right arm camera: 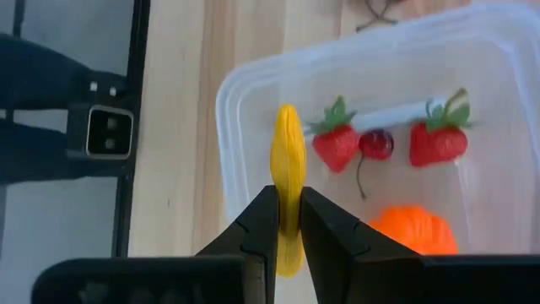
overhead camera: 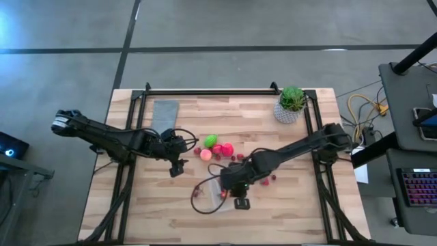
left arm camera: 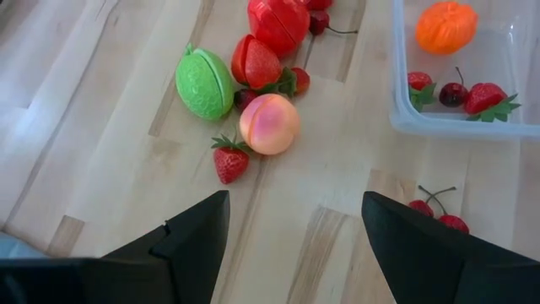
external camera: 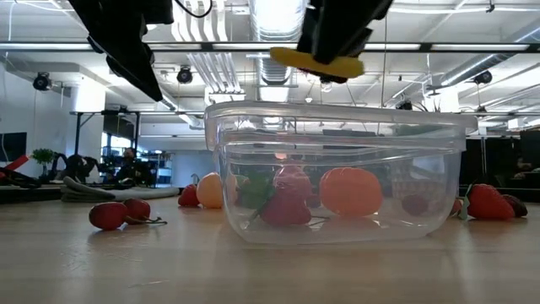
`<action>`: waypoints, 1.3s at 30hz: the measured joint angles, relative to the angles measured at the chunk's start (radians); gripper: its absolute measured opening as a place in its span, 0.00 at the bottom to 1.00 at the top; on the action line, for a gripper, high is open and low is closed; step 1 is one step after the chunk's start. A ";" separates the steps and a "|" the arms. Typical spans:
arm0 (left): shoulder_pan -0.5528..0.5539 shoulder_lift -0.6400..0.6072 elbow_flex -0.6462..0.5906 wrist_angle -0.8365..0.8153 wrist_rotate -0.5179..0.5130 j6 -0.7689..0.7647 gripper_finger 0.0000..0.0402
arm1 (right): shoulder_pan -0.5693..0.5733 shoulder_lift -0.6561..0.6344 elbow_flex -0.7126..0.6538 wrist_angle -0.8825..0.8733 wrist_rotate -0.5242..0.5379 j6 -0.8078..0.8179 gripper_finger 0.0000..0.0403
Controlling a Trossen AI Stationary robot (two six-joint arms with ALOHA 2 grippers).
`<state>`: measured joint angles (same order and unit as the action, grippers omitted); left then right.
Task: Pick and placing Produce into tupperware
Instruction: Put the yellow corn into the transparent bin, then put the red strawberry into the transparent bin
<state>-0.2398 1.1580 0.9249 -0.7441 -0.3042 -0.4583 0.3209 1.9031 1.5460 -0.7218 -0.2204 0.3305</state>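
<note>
The clear tupperware [right arm camera: 363, 135] stands on the wooden table near its front middle. It holds two strawberries, a cherry and an orange piece [right arm camera: 413, 232]. My right gripper [right arm camera: 288, 201] is shut on a yellow piece [right arm camera: 287, 160] above the tupperware's near rim, as the low view [external camera: 316, 59] also shows. My left gripper [left arm camera: 295, 207] is open and empty above the table, left of the tupperware. Beyond it lie a green piece [left arm camera: 205, 82], a peach [left arm camera: 269, 124], a strawberry [left arm camera: 229, 160] and red pieces [left arm camera: 278, 21]. My right gripper pinches the long yellow piece between its two fingers, on its flat sides near one end [right arm camera: 288, 221]. The fingers come from above, pointing down. The piece is lifted clear above the tupperware, its free end [right arm camera: 288, 114] sticking out past the fingertips.
A potted plant [overhead camera: 291, 102] stands at the table's far right and a grey cloth [overhead camera: 165, 113] lies at the far left. Loose cherries [left arm camera: 439, 215] and berries [external camera: 118, 213] lie around the tupperware. The low camera [right arm camera: 110, 133] sits at the table's front edge.
</note>
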 joint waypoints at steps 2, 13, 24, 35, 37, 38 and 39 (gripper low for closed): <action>0.000 0.000 0.000 -0.003 0.000 0.000 0.64 | -0.003 0.016 0.012 -0.002 0.000 0.002 0.11; 0.000 0.000 0.000 -0.009 0.008 0.001 0.64 | -0.003 0.030 0.036 -0.034 0.071 0.036 0.40; 0.000 0.000 -0.004 -0.007 0.011 0.003 0.64 | 0.001 -0.094 0.014 -0.300 0.292 0.117 0.51; 0.005 0.001 -0.212 0.314 -0.003 0.247 0.64 | 0.012 -0.262 -0.176 -0.334 0.382 0.265 0.51; 0.011 0.001 -0.241 0.351 -0.039 0.273 0.64 | 0.020 -0.310 -0.220 -0.335 0.384 0.313 0.51; 0.017 0.001 -0.252 0.367 -0.052 0.286 0.64 | 0.023 -0.335 -0.242 -0.343 0.388 0.343 0.51; 0.027 0.001 -0.264 0.390 -0.055 0.299 0.64 | 0.029 -0.361 -0.262 -0.346 0.400 0.378 0.51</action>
<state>-0.2127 1.1591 0.6613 -0.3536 -0.3592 -0.1597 0.3499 1.5423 1.2842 -1.0673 0.1798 0.7081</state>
